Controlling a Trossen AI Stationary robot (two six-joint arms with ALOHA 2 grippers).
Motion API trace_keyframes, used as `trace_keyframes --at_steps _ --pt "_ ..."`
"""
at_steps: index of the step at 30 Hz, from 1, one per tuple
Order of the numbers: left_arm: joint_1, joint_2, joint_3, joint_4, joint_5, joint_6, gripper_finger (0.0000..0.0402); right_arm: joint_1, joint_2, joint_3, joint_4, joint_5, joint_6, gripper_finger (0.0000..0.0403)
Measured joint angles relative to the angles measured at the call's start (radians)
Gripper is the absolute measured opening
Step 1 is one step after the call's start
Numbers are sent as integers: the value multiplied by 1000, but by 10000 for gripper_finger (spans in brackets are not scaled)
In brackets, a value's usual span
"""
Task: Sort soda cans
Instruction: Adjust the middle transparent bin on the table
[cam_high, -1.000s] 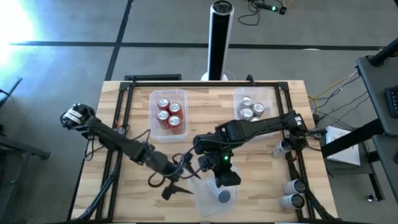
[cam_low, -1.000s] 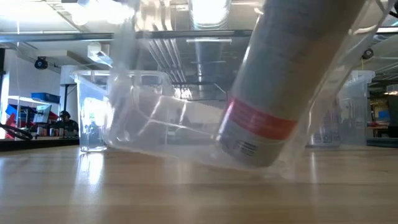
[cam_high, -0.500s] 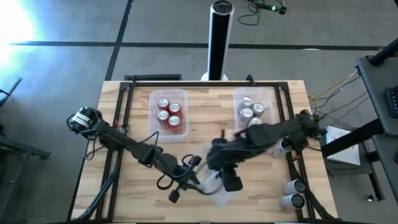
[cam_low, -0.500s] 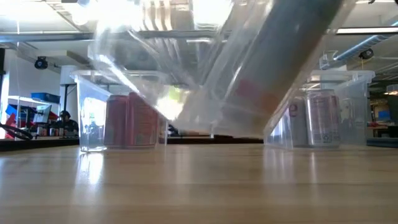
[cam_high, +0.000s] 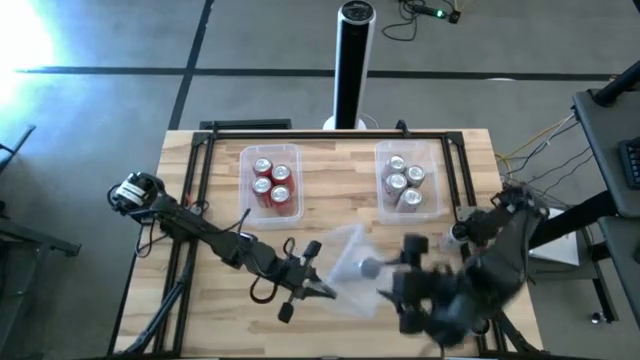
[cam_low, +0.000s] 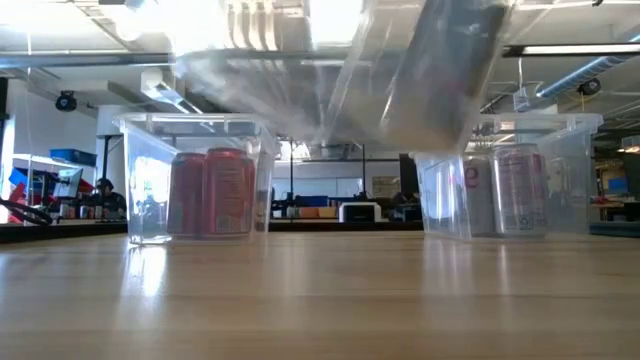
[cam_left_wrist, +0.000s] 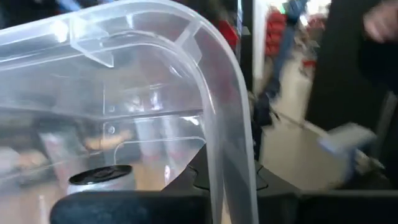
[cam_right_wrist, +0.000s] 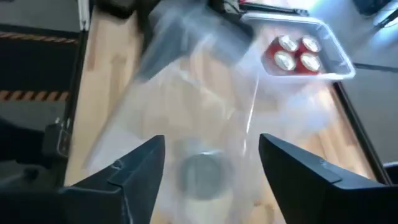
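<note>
Seen from above: a wooden table with two clear tubs at the far side. Left tub holding four red cans; right tub holding four silver cans. Same pair in the low view, red cans and silver cans upright inside their tubs.

Between the arms, near the front edge, a third clear tub lifted off the table and tilted, one can inside. In the low view, tub and can hanging above the tabletop, well clear of it, the can's colour hard to read.

Left gripper at the tub's left rim, fingers pinching the wall. From the left wrist, curved rim just ahead of the dark fingers, silver can top visible through the plastic.

Right gripper to the right of the tub, near the front edge. From the right wrist, fingers spread wide, gripping nothing, tub and can top beyond them, red cans farther off.

A few more cans standing at the table's right edge.
</note>
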Motion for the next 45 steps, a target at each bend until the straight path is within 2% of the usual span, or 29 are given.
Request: trace_keyframes --at_steps 3,7,14,17,20,23,26,33,39,45 --pt "5 -3 0 97 -41 26 0 72 21 -81 -15 11 117 267" --pt "7 4 0 147 -57 34 0 140 24 -143 -58 35 272 271" --pt "5 54 1 351 -56 78 0 205 13 -184 -213 59 534 258" --pt "5 94 1 407 -58 84 0 209 9 -204 -198 77 507 256" --pt "12 154 1 497 -57 80 0 174 -1 -182 -156 168 373 259" --pt "11 227 1 635 -62 76 0 144 -6 -148 -139 138 282 264" --pt "12 298 1 730 -58 59 0 154 -4 -156 -135 119 296 267" --pt "12 402 16 732 -73 -6 1 180 4 -258 -118 76 436 256" --pt "7 451 16 699 -139 -45 1 181 8 -364 -57 -40 537 247" --pt "6 469 31 647 -173 -47 1 200 7 -387 -59 -84 593 254"
